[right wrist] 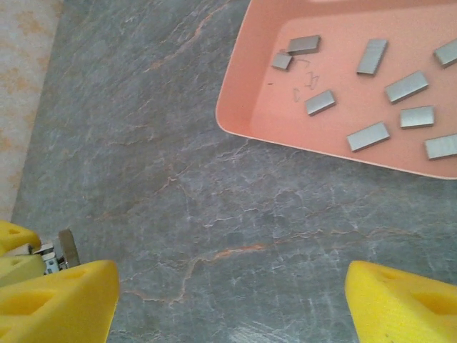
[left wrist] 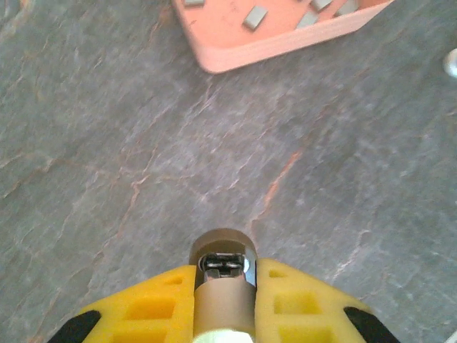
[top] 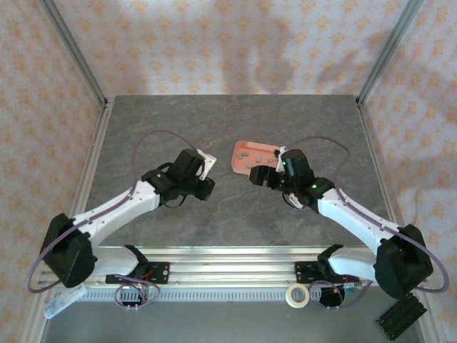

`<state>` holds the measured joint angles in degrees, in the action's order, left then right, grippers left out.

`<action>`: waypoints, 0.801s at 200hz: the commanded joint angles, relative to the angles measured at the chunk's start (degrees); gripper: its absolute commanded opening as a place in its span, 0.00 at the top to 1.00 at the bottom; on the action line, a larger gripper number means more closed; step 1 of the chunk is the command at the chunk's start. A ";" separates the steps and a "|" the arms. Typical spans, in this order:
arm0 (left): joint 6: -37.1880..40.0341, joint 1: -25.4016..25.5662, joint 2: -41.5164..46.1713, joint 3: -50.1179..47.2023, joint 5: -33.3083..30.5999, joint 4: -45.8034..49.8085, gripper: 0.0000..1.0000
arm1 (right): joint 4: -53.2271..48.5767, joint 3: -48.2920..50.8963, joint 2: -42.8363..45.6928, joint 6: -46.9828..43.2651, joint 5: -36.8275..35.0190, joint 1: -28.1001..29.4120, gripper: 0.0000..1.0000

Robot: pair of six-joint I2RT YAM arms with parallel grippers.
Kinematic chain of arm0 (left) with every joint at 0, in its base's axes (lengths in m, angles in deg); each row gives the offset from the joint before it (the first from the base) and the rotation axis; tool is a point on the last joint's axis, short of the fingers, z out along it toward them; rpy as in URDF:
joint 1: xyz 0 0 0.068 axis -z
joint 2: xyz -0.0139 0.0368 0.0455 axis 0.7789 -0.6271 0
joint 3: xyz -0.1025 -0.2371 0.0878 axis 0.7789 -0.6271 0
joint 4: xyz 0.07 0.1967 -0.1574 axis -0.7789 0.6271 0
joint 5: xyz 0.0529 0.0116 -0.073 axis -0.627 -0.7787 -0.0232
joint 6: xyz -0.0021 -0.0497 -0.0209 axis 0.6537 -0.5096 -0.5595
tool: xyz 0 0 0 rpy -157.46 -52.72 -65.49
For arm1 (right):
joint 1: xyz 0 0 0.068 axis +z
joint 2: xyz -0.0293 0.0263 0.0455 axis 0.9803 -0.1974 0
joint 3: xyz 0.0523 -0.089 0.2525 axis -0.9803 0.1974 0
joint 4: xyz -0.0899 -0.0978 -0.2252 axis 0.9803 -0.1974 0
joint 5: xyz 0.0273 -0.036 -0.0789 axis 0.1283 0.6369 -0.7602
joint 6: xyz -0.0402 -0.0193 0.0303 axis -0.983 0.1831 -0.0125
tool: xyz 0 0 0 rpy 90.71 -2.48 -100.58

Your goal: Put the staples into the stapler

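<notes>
The staples [right wrist: 368,136] are short, dull grey metal bars. They lie flat, scattered and mostly apart from one another, in the salmon-pink tray [right wrist: 250,100] on the dark, stone-patterned worktop [right wrist: 143,143]. A few loose bent wires lie among them near the tray's left end. I judge each strip to be very light and stiff along its length, yet brittle: pinched too hard or bent, it would likely snap into pieces. Smooth metal lying flat on smooth plastic will tend to skid, so the best hold is probably across the two long sides near the middle, with the fingers coming straight down. The right gripper [right wrist: 232,304] hovers near the tray, its yellow fingers spread wide with nothing between them. The left gripper [left wrist: 226,286] is clamped on the mini stapler [left wrist: 223,254], a tan-bodied piece with bright metal showing at its front, held over the worktop short of the tray
</notes>
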<state>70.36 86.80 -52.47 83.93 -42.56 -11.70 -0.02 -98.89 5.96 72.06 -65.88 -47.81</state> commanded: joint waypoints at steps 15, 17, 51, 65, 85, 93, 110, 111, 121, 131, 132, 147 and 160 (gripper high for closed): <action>4.46 0.64 7.61 -8.05 5.08 -16.85 0.92 | 2.78 -3.21 -2.44 0.26 2.22 1.94 0.18; 4.65 0.61 7.95 -8.46 5.23 -17.50 0.93 | 2.92 -3.28 -2.50 0.32 2.27 2.03 0.18; 5.83 0.64 12.30 -13.91 6.30 -25.45 0.95 | 6.22 -4.12 -4.48 0.84 3.74 3.70 0.18; 6.45 0.65 13.75 -15.21 7.02 -27.81 0.96 | 7.57 -4.34 -5.31 1.44 4.69 4.00 0.19; 7.82 0.58 15.31 -16.55 8.17 -30.14 0.97 | 8.76 -4.31 -5.95 2.40 6.00 4.18 0.19; 8.09 0.64 15.83 -16.90 8.46 -30.61 0.98 | 9.09 -4.30 -6.02 2.64 6.41 4.26 0.19; 8.59 0.64 16.76 -17.77 8.99 -32.05 0.98 | 9.57 -4.33 -6.11 2.85 7.07 4.27 0.19; 8.63 0.61 16.82 -17.81 9.04 -32.10 0.98 | 9.62 -4.35 -6.07 2.87 7.14 4.26 0.19; 9.09 0.58 17.33 -18.30 9.74 -32.86 0.98 | 9.95 -4.34 -6.03 3.17 7.82 4.26 0.19; 9.42 0.59 17.70 -18.92 10.08 -33.78 0.98 | 10.42 -4.30 -6.02 3.40 8.70 4.32 0.19; 9.48 0.63 17.73 -19.00 10.16 -33.94 0.98 | 10.53 -4.21 -5.99 3.45 8.79 4.29 0.19; 11.28 0.64 18.31 -20.21 12.05 -36.03 0.98 | 11.67 -3.67 -5.92 4.11 9.96 4.30 0.19; 12.15 0.60 18.80 -21.36 12.99 -38.27 0.99 | 12.53 -3.04 -5.70 4.57 10.30 4.35 0.19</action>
<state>79.24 86.82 -35.25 64.34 -32.79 -43.15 8.96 -101.56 0.02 75.17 -57.66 -43.87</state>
